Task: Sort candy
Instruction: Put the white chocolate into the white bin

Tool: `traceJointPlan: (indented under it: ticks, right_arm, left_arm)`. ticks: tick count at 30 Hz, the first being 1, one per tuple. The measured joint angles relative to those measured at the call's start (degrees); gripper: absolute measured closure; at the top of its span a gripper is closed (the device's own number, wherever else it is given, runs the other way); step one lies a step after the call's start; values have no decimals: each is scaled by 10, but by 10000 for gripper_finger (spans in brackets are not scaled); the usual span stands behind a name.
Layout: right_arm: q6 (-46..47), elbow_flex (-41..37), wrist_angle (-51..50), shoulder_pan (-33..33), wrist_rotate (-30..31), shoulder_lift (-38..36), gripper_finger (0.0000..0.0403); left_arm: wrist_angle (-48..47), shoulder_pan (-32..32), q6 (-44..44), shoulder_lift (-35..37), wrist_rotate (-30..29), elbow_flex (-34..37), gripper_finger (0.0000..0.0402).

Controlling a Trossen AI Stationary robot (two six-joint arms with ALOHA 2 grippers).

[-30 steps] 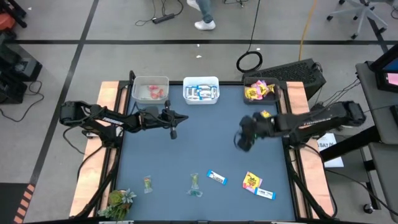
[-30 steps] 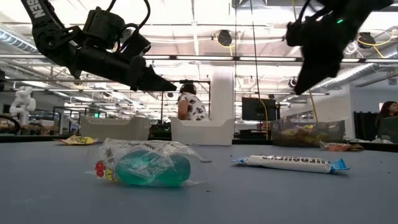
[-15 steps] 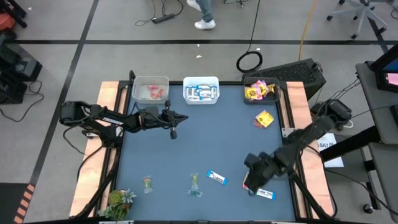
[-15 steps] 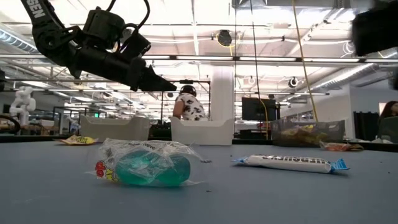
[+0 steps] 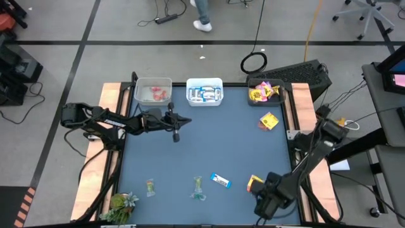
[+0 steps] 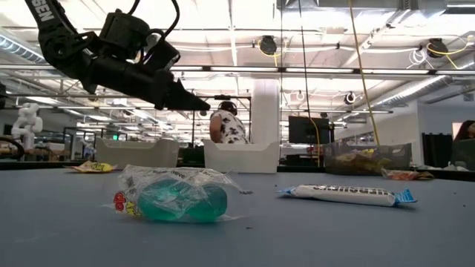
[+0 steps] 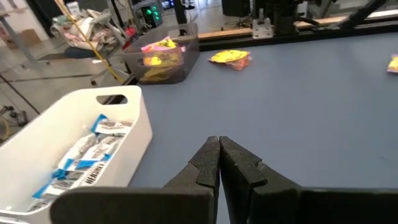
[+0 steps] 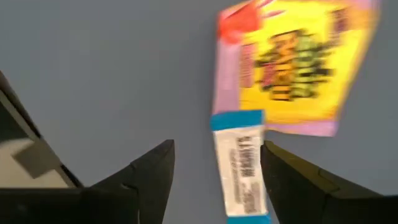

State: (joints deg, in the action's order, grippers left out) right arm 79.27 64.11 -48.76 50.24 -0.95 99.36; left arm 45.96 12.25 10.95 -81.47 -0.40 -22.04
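Right gripper (image 5: 264, 204) has dropped further toward the near right corner since half a second ago, fingers spread wide and empty. On my wrist feed a blue-and-white bar (image 8: 239, 167) lies between them, touching the yellow packet (image 8: 292, 68). Another yellow packet (image 5: 269, 120) sits loose by the dark bin (image 5: 266, 92). Left gripper (image 7: 217, 163) hasn't moved, pinched closed, empty, near the white bin (image 7: 74, 149).

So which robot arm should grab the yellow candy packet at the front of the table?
The right one. The right gripper is open just above the yellow packet and the blue-and-white bar. The left gripper is shut and hovers far off, near the white bin.
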Motion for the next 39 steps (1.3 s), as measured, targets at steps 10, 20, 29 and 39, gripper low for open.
traceJointPlan:
  ticks: [10,20,29,39]
  right_arm:
    - [-37,30,-33,1,-23,87,190]
    - [10,31,-33,1,-20,88,303]
    - [-4,95,-99,-1,5,92,386]
    - [-85,142,-124,-53,172,56,393]
  left_arm:
    - [-5,0,-1,0,10,0,382]
    - [-15,0,-16,0,37,0,382]
    - [-28,0,-15,0,37,0,382]
    - [-28,0,-15,0,37,0,382]
